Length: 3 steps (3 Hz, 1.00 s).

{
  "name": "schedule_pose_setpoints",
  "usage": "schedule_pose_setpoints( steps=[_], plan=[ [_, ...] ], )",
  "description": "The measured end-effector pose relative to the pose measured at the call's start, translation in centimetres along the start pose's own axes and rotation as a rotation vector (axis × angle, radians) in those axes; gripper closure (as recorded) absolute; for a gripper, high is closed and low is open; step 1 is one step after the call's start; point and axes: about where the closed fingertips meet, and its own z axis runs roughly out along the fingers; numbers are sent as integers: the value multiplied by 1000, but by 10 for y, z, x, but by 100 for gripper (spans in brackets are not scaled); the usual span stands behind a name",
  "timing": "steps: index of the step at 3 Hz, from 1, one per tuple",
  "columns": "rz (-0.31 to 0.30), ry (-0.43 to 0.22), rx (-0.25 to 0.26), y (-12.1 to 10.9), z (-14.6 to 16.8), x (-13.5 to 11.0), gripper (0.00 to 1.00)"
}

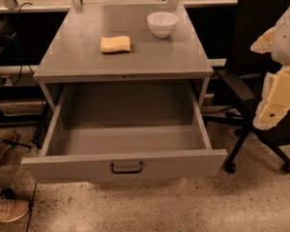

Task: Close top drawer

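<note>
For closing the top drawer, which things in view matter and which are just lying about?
Job: top drawer, pulled out; handle; gripper, at the right edge, apart from the drawer.
Lying about: sponge, bowl, chair, shoe.

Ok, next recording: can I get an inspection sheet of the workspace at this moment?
Surface: grey cabinet top, carrying two things.
Job's things: top drawer pulled well out, nothing seen inside; handle free.
Clutter: yellow sponge and white bowl on the cabinet top.
Grippers: gripper at the right edge, apart from the drawer.
Cables: dark cable hanging at left.
Surroundings: black office chair at right; shoe lower left; speckled floor.
</note>
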Motion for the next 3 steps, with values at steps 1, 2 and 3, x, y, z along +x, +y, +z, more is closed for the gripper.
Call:
schedule_pose_setpoints(
  steps=[1,2,3],
  plan=[
    [0,0,0,0,0,0,0],
    [41,41,-79,22,30,6,0],
    [135,93,-204,66,81,9,0]
  ],
)
